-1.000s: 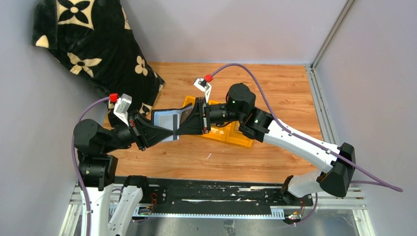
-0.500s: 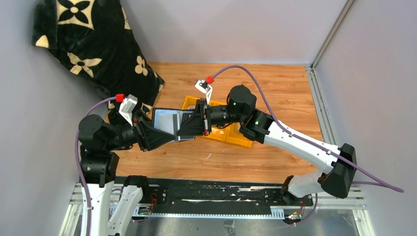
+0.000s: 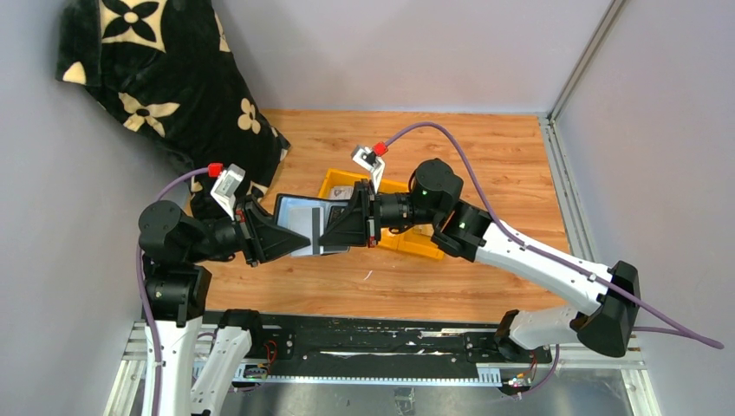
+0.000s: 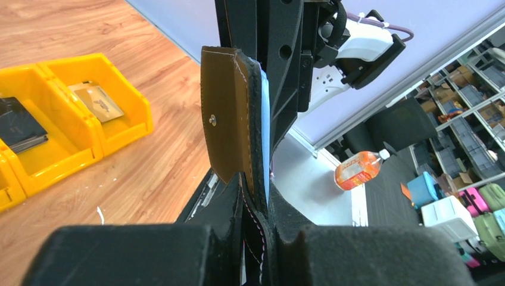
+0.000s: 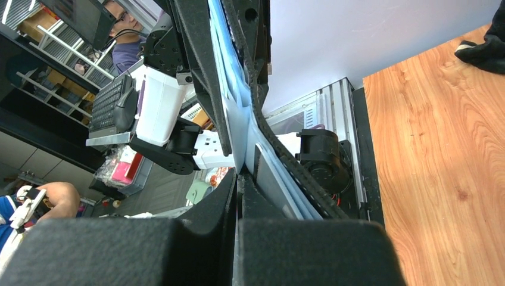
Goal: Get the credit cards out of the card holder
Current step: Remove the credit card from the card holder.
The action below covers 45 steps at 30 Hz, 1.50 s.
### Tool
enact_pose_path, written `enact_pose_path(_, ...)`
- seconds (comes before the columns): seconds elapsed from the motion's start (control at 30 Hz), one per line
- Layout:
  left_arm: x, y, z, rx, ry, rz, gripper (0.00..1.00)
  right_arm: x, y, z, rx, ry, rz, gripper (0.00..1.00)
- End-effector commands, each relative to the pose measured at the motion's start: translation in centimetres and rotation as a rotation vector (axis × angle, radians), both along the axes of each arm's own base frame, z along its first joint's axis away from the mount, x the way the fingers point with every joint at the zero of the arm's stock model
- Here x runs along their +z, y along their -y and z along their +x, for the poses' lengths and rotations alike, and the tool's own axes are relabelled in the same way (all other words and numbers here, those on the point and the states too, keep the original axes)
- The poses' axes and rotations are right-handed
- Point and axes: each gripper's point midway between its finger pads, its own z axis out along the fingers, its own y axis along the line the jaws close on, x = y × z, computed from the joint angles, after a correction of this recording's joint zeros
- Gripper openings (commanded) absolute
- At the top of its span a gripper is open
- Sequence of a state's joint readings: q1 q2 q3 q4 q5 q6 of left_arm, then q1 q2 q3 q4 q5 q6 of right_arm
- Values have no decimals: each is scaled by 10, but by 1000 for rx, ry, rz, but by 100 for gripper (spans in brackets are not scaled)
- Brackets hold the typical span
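R arm has slid right since 1 s ago, so more of the yellow tray (image 3: pixel 414 244) shows. L gripper (image 3: pixel 303 242) is squeezed tight on the black edge of the card holder (image 3: pixel 299 215). The holder is up off the wood table (image 3: pixel 485 156), open, pale blue side up. R gripper (image 3: pixel 328 244) is pinched on its pale inside; can't tell if a card is in the pinch. The tray holds a black card (image 4: pixel 18 122) and a tan card (image 4: pixel 98 101) in separate bins.

Bright, even light, soft shadows on the counter (image 3: pixel 511 156). The left gripper (image 4: pixel 257 190) and right gripper (image 5: pixel 238 179) are blurred near the bottom edges.
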<state>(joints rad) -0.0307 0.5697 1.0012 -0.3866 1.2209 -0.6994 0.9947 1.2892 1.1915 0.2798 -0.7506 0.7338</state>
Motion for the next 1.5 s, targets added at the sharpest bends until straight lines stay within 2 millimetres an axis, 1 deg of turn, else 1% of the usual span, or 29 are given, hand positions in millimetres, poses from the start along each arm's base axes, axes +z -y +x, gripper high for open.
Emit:
enact_pose_path(0.0, 13, 1, -10, -35, 51, -6, 8, -7, 12, -6, -6, 30, -14, 0)
enact_pose_path(0.17, 14, 1, -9, -28, 48, -7, 10, -5, 16, -8, -9, 36, -3, 0)
enact_pose_path(0.27, 14, 1, -9, -24, 51, -8, 12, 3, 14, -9, 0, 33, 22, 1)
enact_pose_path(0.3, 14, 1, -8, -19, 52, -7, 12, 7, 13, -8, 1, 29, 32, 5)
enact_pose_path(0.33, 13, 1, -8, -17, 52, -7, 13, 10, 10, -7, 2, 24, 39, 12)
enact_pose_path(0.37, 13, 1, -8, -16, 52, -7, 13, 14, 9, -7, 5, 21, 48, 15)
enact_pose_path(0.4, 12, 1, -8, -15, 53, -6, 13, 18, 8, -7, 10, 19, 55, 21)
enact_pose_path(0.43, 12, 1, -8, -16, 53, -5, 13, 22, 7, -8, 18, 20, 66, 25)
enact_pose_path(0.53, 11, 1, -8, -15, 49, -1, 14, 31, 8, -12, 39, 26, 96, 32)
enact_pose_path(0.67, 10, 0, -8, -13, 55, 5, 14, 35, 12, -13, 34, 33, 104, 36)
enact_pose_path(0.73, 9, 0, -7, -8, 52, 5, 14, 34, 12, -11, 22, 30, 103, 34)
enact_pose_path(0.8, 9, 0, -6, -4, 52, 5, 15, 36, 9, -8, 7, 23, 103, 29)
enact_pose_path(0.93, 11, 0, -7, -5, 55, 2, 15, 30, -1, 3, -28, 3, 54, 20)
enact_pose_path(1.03, 13, 0, -10, -11, 64, 3, 16, 29, -4, 4, -31, -4, 58, 17)
enact_pose_path(1.1, 12, 0, -10, -9, 68, 3, 19, 32, -3, 2, -19, -1, 75, 16)
enact_pose_path(1.23, 10, 0, -8, -12, 50, 1, 24, 33, 1, -3, -5, 7, 89, 1)
enact_pose_path(1.33, 14, 1, -9, -16, 41, -11, 28, 33, 6, -8, 5, 16, 107, 0)
enact_pose_path(1.4, 17, 1, -9, -20, 32, -22, 34, 33, 9, -11, 14, 18, 122, 0)
enact_pose_path(1.47, 19, 2, -10, -24, 25, -33, 37, 32, 12, -13, 17, 18, 137, 0)
